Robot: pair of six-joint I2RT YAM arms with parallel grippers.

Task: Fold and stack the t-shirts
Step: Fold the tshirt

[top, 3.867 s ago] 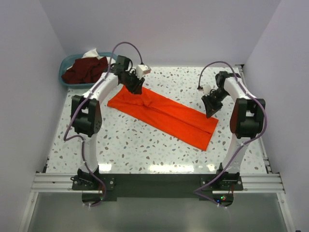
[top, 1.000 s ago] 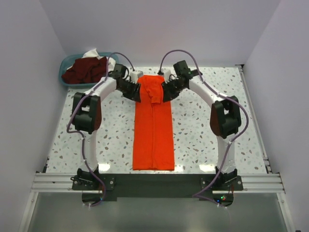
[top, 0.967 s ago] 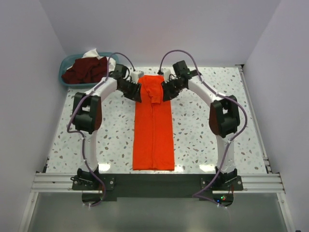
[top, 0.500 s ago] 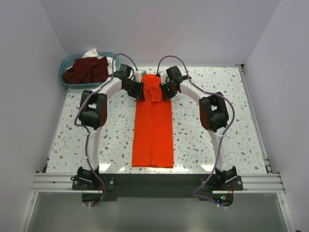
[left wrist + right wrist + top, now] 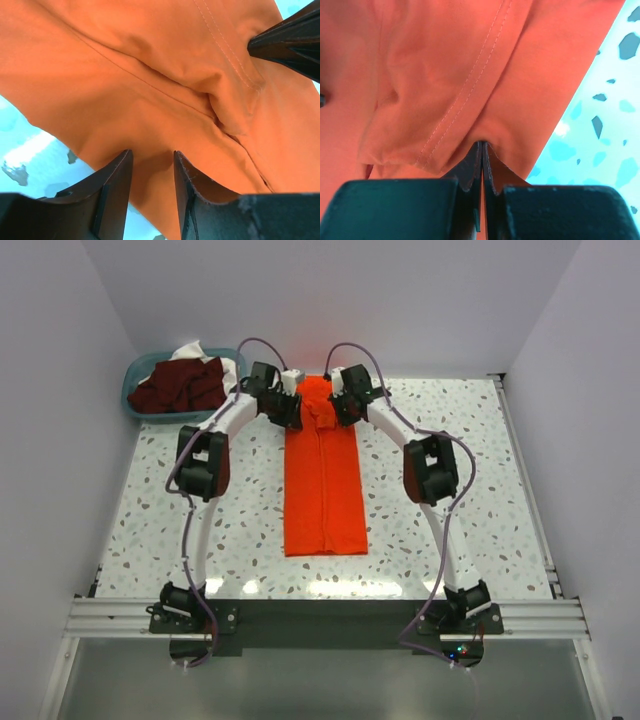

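Both jaws at the shirt's far end
Shirt (image 5: 323, 480) lies lengthwise on desk (image 5: 450, 490), running from jaws toward bases; right jaws pinch its hem, left jaws stand apart astride cloth.

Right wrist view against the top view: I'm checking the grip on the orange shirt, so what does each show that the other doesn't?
Only the right wrist view: the right gripper pinched shut on a fold of the orange shirt, beside its stitched hem. Only the top view: the shirt lying as a long strip, the left gripper at its far end too, and a basket of dark red clothes. Both: the shirt and the speckled table.
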